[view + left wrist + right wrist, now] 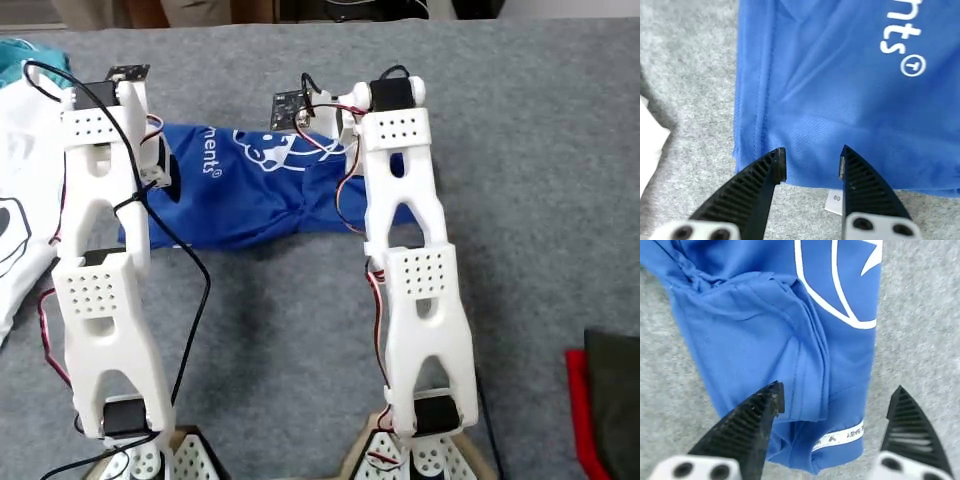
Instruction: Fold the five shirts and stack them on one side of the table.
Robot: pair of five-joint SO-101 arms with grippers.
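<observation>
here blue shirt [840,100] cut off; left gripper [812,164] part-open, right gripper [837,397] wide, both empty.

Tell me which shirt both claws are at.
The blue shirt, mid-table: the left claw and right claw both hang open over it. The white shirt lies far left, the dark shirt far right.

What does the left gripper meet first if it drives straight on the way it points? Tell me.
The blue shirt. The left gripper points at its hemmed edge, jaws open, with the grey table under it. Its height above the fabric is unclear.
</observation>
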